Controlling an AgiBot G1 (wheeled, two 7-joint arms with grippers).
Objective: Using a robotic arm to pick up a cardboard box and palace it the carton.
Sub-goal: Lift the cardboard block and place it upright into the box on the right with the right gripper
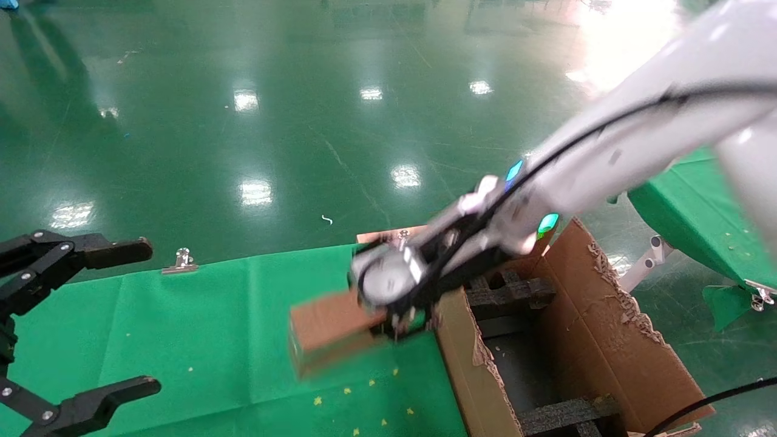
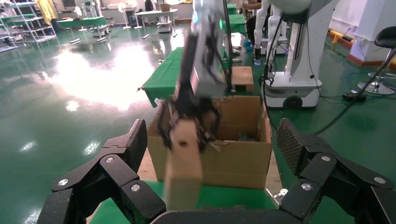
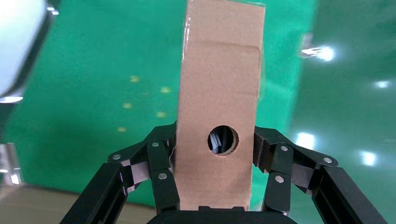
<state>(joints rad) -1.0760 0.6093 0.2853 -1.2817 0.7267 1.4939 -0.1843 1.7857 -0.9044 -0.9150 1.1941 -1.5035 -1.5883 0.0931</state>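
A: So, progress?
B: Box picked, not placed. My right gripper (image 1: 394, 318) clamps the cardboard box (image 1: 325, 331), lifted over the green table (image 1: 182, 340), at the carton's (image 1: 607, 340) nine o'clock.
A: Carton contents?
B: Only black foam blocks (image 1: 516, 291). My left gripper (image 1: 79, 328) parked, spread wide.

Ceiling lamps are glaring off the glossy floor (image 1: 255, 121) in white patches, blowing out toward two o'clock in my head view. My right arm (image 1: 607, 145) and the cardboard box (image 1: 331, 331) are smearing with motion blur. My right wrist view is rendering the box sharply.
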